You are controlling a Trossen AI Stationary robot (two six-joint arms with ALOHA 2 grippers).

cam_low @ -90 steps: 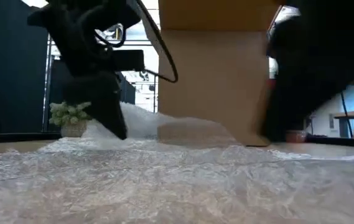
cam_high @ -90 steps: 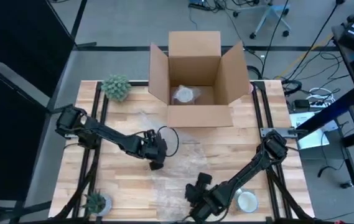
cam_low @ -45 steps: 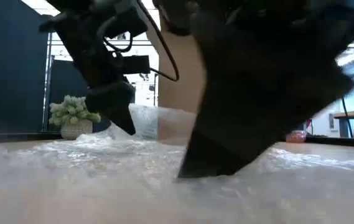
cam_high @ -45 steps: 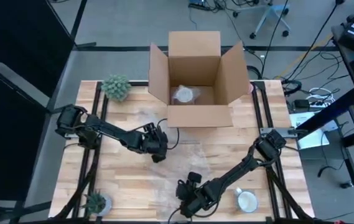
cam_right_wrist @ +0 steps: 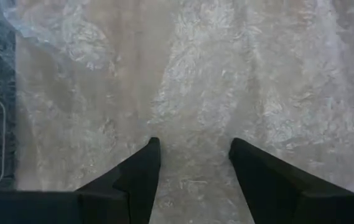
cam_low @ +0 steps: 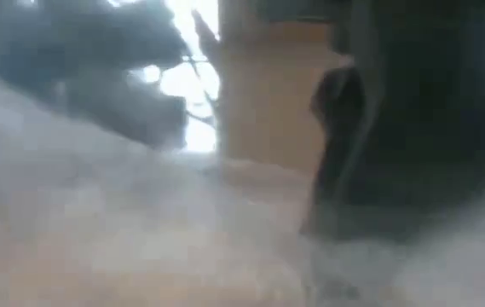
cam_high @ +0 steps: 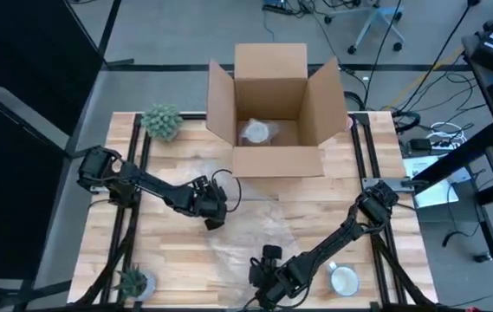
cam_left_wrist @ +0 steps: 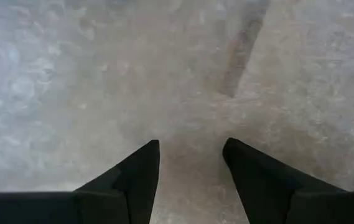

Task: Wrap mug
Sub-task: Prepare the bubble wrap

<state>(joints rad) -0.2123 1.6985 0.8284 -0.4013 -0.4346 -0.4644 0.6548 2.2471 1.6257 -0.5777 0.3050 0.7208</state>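
High view showed one mug (cam_high: 344, 280) at the counter's (cam_high: 376, 225) near right corner, one wrap (cam_high: 250, 234), one box (cam_high: 270, 104), two plants, left gripper (cam_left_wrist: 190, 149) and right gripper (cam_right_wrist: 194, 146) fingers parted, empty, over wrap, wood counter, grey floor.

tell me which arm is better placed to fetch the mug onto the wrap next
Right, probably. The mug sits at the table's near right corner, beside the right gripper. The left gripper is over the bubble wrap, farther off.
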